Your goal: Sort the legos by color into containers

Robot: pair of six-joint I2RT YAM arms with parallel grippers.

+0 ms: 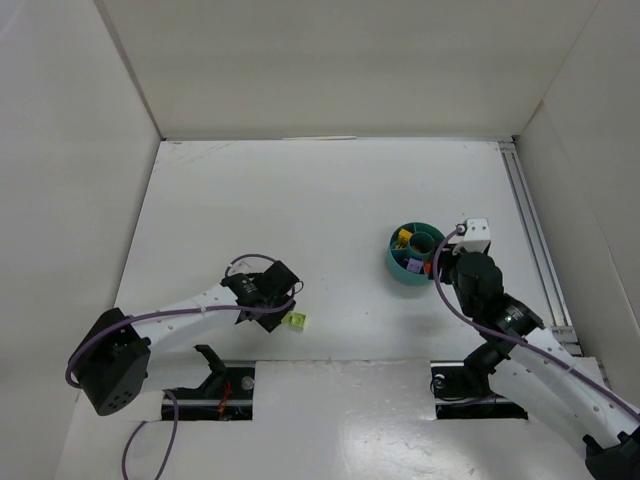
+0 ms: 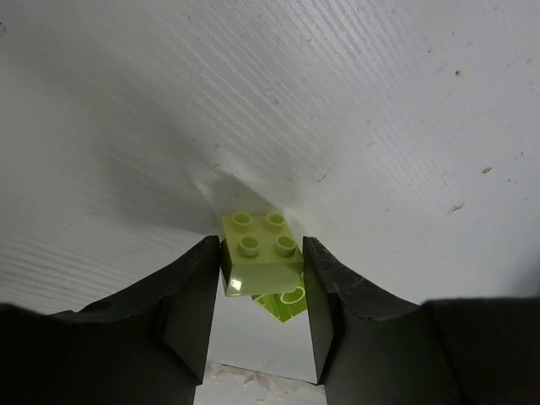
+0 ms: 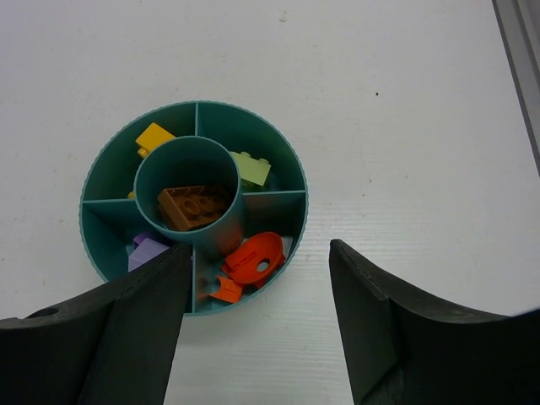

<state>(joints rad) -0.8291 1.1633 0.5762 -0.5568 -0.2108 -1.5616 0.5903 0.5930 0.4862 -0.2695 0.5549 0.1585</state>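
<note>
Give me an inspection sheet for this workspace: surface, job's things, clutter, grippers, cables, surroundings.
Surface: white table, a few dark specks in the left wrist view.
Job's things: teal bowl holds a brown brick in its central cup; yellow brick, lime brick, orange pieces and purple brick in separate outer compartments. Loose lime brick on the table, a second lime piece partly hidden against it.
Clutter: nothing seen.
Grippers: left gripper flanks the loose lime brick, grip unconfirmed; right gripper open, empty, over the bowl.
Cables: purple cables along both arms, both near the bricks.
Surroundings: white walls; metal rail at the right.
</note>
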